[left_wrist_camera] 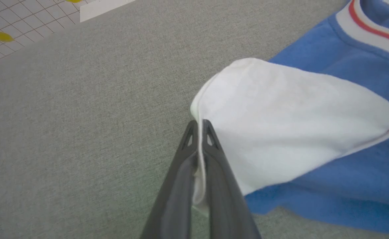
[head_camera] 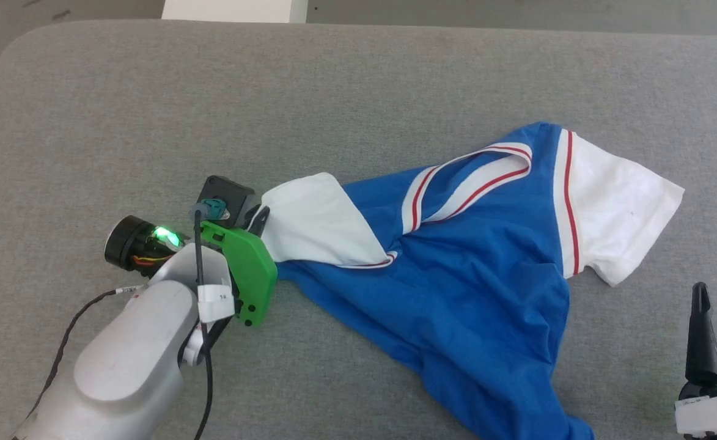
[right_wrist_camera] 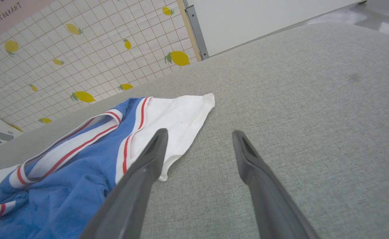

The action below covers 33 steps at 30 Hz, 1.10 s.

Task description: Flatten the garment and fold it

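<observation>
1. Garment [head_camera: 456, 275]: a royal-blue T-shirt lying crumpled on the grey cloth-covered counter [head_camera: 150, 110], right of the middle, with its striped neckband [head_camera: 468, 183] facing up.
2. Left claw [left_wrist_camera: 199, 127] is pinched tight on the hem of one white sleeve [left_wrist_camera: 280, 126], and the fabric runs down between its two dark fingers.
3. Right claw [right_wrist_camera: 200, 133] stands wide apart, holding nothing, just beside the other white sleeve [right_wrist_camera: 177, 113] near the counter's right side.
4. Open grey cloth spreads beyond the shirt on the far side and to the left. The counter's rounded far-left corner [head_camera: 13, 46] shows in the head view.
5. In the right wrist view, "RESTAURANT" [right_wrist_camera: 5, 15] can be read on a pink patch above a tiled wall [right_wrist_camera: 81, 49] printed with lemons.
6. A small white tag [head_camera: 214, 297] on the left arm carries marks too small to read.
7. The shirt's lower part runs off the bottom edge of the head view, so its hem cannot be made out. The right claw's base is cut off there too.
</observation>
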### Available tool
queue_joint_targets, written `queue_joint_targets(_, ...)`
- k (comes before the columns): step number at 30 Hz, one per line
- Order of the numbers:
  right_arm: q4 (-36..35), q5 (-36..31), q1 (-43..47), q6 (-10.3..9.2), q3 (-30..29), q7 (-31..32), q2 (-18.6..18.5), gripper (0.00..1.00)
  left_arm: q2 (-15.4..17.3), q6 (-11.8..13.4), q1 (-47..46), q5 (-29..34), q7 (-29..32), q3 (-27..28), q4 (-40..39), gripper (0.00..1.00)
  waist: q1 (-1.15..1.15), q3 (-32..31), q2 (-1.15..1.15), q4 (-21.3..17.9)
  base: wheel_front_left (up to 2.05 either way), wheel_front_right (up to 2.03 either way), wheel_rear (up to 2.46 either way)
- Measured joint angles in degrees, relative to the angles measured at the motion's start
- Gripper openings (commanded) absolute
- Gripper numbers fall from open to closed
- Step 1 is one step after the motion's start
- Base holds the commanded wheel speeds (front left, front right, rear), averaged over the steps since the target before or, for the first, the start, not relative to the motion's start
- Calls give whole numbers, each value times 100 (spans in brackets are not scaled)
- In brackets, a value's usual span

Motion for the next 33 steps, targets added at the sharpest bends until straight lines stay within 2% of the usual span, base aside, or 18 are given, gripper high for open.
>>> queue_joint_targets(4,-2,-11,1,0,4,16,0,100,-19,33,6,-5,-208,60,-78,0,0,-64,0,65,0,0,0)
queue_joint_targets(7,-2,-15,5,1,25,34,0,100,-98,223,52,-129,-597,331,-302,0,0,-130,0,108,0,0,0)
queue_joint_targets(14,4,-15,36,0,59,42,1,100,-196,924,989,-886,-1402,1358,-749,0,0,-277,0,144,0,0,0)
queue_joint_targets(17,13,-15,53,0,62,42,0,100,-180,1268,1609,-1227,-1760,1866,-695,0,0,-321,0,144,0,0,0)
queue_joint_targets(20,16,-15,99,0,55,44,0,100,-194,1475,1989,-1419,-2092,2225,-379,0,0,-345,0,157,0,0,0)
queue_joint_targets(21,18,-15,106,0,58,58,0,100,-197,1481,2057,-1448,-2139,2265,-258,42,0,-349,0,160,0,0,0)
queue_joint_targets(22,16,-16,107,0,63,68,0,100,-216,1496,2129,-1475,-2172,2303,-140,100,0,-351,0,163,0,0,0)
queue_joint_targets(27,10,-42,107,0,68,111,0,100,-494,1360,2153,-1624,-2579,2396,-29,100,0,-348,0,199,0,0,0)
queue_joint_targets(30,8,-42,107,0,76,135,0,100,-480,1334,2123,-1499,-2709,2357,-165,100,0,-351,0,211,0,0,0)
queue_joint_targets(33,9,-42,107,0,82,135,0,100,-375,1341,2052,-1185,-2819,2242,-632,100,0,-370,0,211,0,0,0)
